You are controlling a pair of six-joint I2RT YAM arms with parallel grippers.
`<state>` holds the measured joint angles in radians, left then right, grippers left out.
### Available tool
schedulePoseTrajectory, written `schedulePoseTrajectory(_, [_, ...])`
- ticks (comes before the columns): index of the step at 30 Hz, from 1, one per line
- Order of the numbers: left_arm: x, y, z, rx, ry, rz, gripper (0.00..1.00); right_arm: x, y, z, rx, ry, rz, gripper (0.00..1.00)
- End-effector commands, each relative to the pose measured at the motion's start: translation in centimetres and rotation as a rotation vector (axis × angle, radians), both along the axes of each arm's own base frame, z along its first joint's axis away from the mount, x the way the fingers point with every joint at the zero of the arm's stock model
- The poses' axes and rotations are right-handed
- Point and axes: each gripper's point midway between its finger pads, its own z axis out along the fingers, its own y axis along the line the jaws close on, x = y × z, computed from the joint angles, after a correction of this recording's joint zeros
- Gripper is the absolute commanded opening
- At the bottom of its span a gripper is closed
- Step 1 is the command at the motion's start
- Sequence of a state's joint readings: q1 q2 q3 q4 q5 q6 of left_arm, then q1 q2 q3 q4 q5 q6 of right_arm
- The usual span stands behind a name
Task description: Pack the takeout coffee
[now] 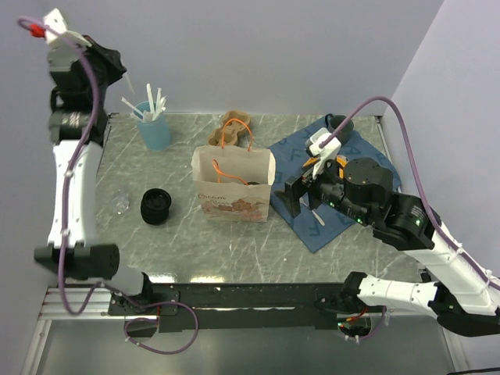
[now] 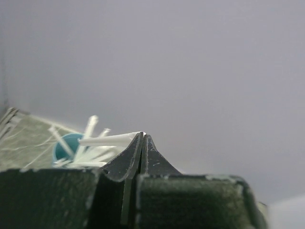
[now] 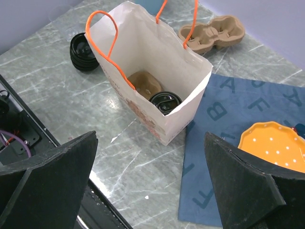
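The takeout coffee [image 1: 156, 206], a small black ribbed cup, sits on the counter [image 1: 195, 251] between the left edge and the paper bag [image 1: 234, 186], apart from the bag and not yet packed; neither arm touches it. The bag stands upright near the middle of the counter with its mouth spread and its orange handles standing up above it; in its bottom lie a brown cardboard piece and a dark round lid [image 3: 164, 101], though I cannot tell what is under the lid. The left gripper [image 2: 143, 137] is raised high over the far left corner, its jaws pressed together on the end of a white stick [image 2: 107, 140], apparently lifted out of the light-blue cup [image 1: 154, 130] below it; this looks like a side item for the bag. The right gripper [image 3: 150, 143] hangs over the blue cloth [image 1: 322, 231] toward the right edge, jaws wide apart and holding nothing, facing the bag's open mouth, probably placed to steady the bag or to wait its turn; an orange plate [image 3: 274, 148] rests on the cloth beneath it.
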<state>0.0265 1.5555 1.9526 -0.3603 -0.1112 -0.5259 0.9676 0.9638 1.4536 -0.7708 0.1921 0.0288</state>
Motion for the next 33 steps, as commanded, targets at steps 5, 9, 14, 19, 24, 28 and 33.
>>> schedulePoseTrajectory(5, [-13.6,-6.6,8.1,-0.092,-0.181,-0.341,0.01,-0.4,-2.3,0.5,0.005,-0.028,-0.049,1.0])
schedulePoseTrajectory(9, [-18.3,-10.0,8.5,-0.146,-0.136,-0.543,0.01,-0.6,-3.2,0.3,-0.002,-0.018,-0.074,1.0])
schedulePoseTrajectory(14, [-22.4,-13.2,7.5,-0.299,-0.134,-0.749,0.01,-2.0,-3.7,-0.3,0.026,0.031,-0.054,1.0])
schedulePoseTrajectory(19, [-25.7,-14.5,7.8,-0.398,-0.152,-0.853,0.01,-3.0,-4.8,0.6,0.075,0.077,-0.076,1.0])
schedulePoseTrajectory(24, [-25.7,-14.6,6.3,-0.431,-0.131,-0.861,0.01,-3.9,-5.9,1.2,0.154,0.082,-0.097,1.0])
schedulePoseTrajectory(28, [-25.0,-15.1,4.0,-0.491,-0.069,-0.886,0.01,-4.5,-6.7,0.8,0.206,0.108,-0.12,1.0])
schedulePoseTrajectory(33, [-23.1,-14.7,-1.1,-0.494,0.043,-0.822,0.01,-4.0,-7.5,-0.3,0.185,0.113,-0.178,1.0])
